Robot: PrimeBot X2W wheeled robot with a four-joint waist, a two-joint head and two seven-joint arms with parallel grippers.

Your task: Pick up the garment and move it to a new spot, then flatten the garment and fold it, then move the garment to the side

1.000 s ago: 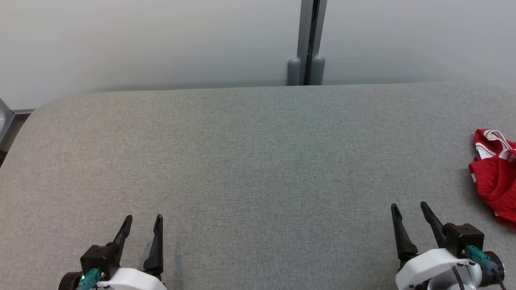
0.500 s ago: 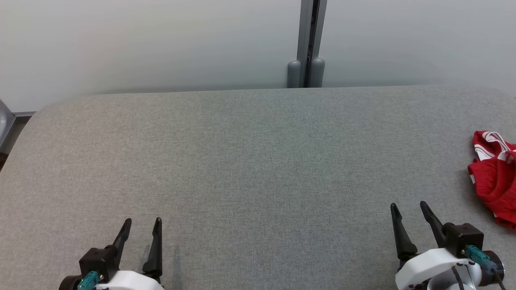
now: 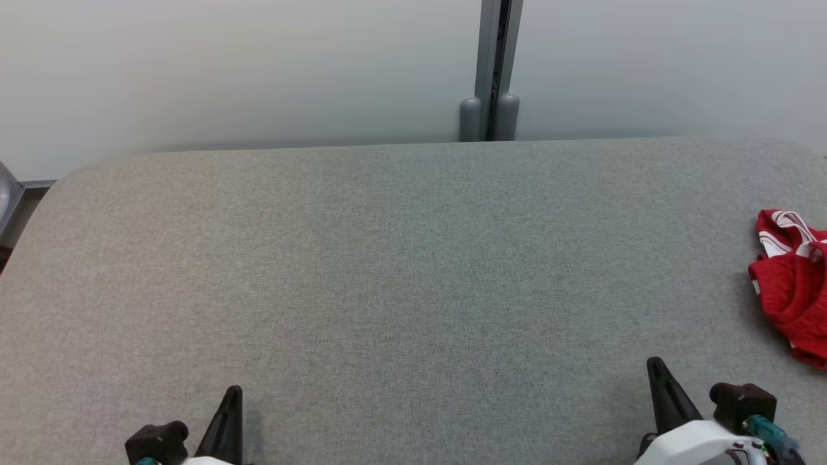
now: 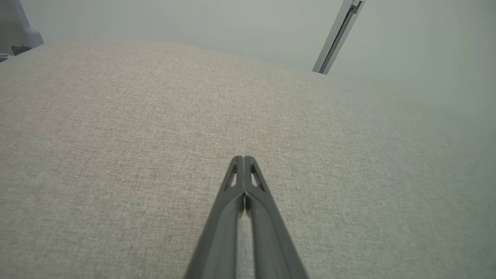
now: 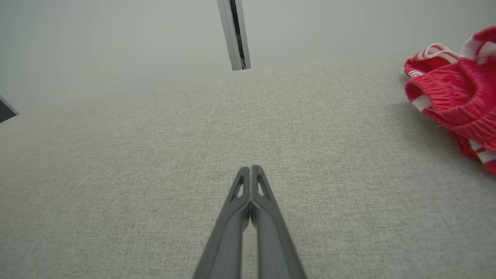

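Head view: garment (image 3: 791, 284) far right on table (image 3: 387, 258); left pincer (image 4: 243, 158), right pincer (image 5: 250, 167) closed.

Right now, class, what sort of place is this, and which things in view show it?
Probably a robot test room, not a home: a broad grey fabric-covered table, bare pale wall panels joined by a metal post, and one crumpled red garment near the table's right side.

No readable text, label or number shows on anything here.
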